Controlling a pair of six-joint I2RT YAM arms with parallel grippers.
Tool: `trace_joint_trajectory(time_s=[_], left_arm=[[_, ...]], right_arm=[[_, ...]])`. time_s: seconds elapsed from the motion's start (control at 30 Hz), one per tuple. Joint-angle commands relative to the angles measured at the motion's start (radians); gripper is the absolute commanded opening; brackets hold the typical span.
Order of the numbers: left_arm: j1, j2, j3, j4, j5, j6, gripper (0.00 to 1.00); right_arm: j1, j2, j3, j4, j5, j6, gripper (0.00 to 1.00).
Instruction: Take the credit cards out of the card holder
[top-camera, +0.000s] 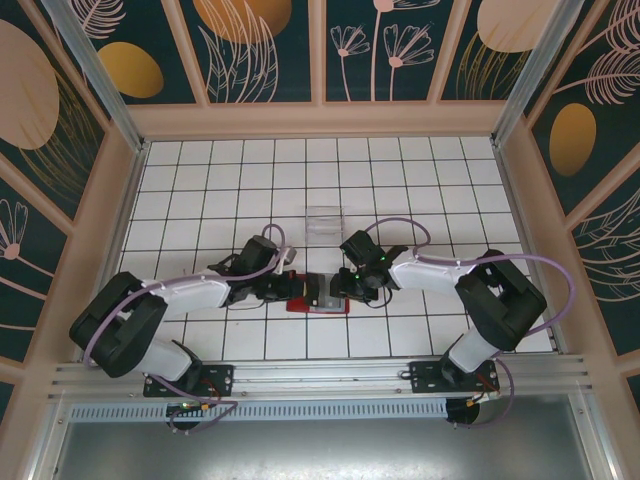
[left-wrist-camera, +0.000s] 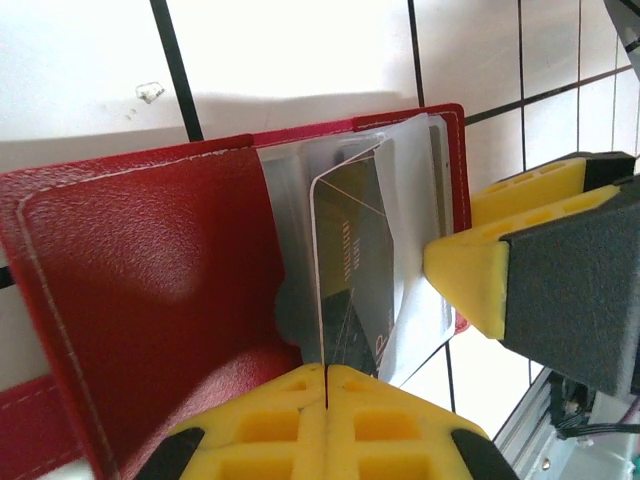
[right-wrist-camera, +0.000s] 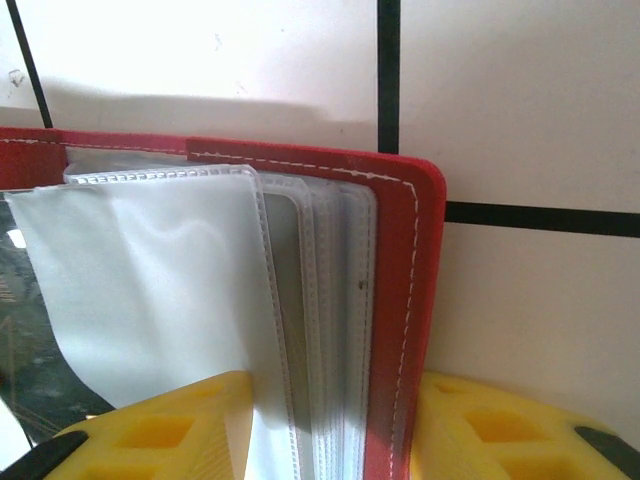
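The red card holder (top-camera: 313, 300) lies open on the tiled table between both arms. In the left wrist view its red inner flap (left-wrist-camera: 150, 290) spreads left, and clear sleeves stand at the right. A dark credit card (left-wrist-camera: 350, 270) sticks partly out of a sleeve, and my left gripper (left-wrist-camera: 327, 368) is shut on its near edge. My right gripper (right-wrist-camera: 330, 440) is part open at the card holder, around the stack of clear sleeves (right-wrist-camera: 310, 300) and the red cover (right-wrist-camera: 405, 300). One of its yellow fingers (left-wrist-camera: 480, 270) shows beside the card. From above, the left gripper (top-camera: 283, 288) and right gripper (top-camera: 345, 287) meet at the holder.
A clear plastic box (top-camera: 322, 222) stands on the tiles just behind the card holder. The aluminium rail (top-camera: 320, 375) runs along the near table edge, and panelled walls enclose the other three sides.
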Motion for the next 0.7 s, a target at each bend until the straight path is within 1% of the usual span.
trace_joint_trajectory(time_s=[0.0, 0.2, 0.4, 0.67], left_arm=[[0.008, -0.052, 0.038, -0.11, -0.062, 0.092, 0.0], [0.007, -0.11, 0.114, -0.255, -0.143, 0.186, 0.0], [0.009, -0.114, 0.225, -0.407, -0.242, 0.302, 0.0], [0.008, -0.087, 0.36, -0.469, -0.31, 0.45, 0.0]], right_arm=[[-0.008, 0.016, -0.038, -0.078, 0.068, 0.008, 0.44], [-0.009, 0.002, -0.029, -0.086, 0.071, 0.002, 0.44], [-0.013, -0.014, -0.01, -0.098, 0.078, -0.011, 0.44], [-0.022, -0.046, 0.004, -0.111, 0.082, -0.03, 0.44]])
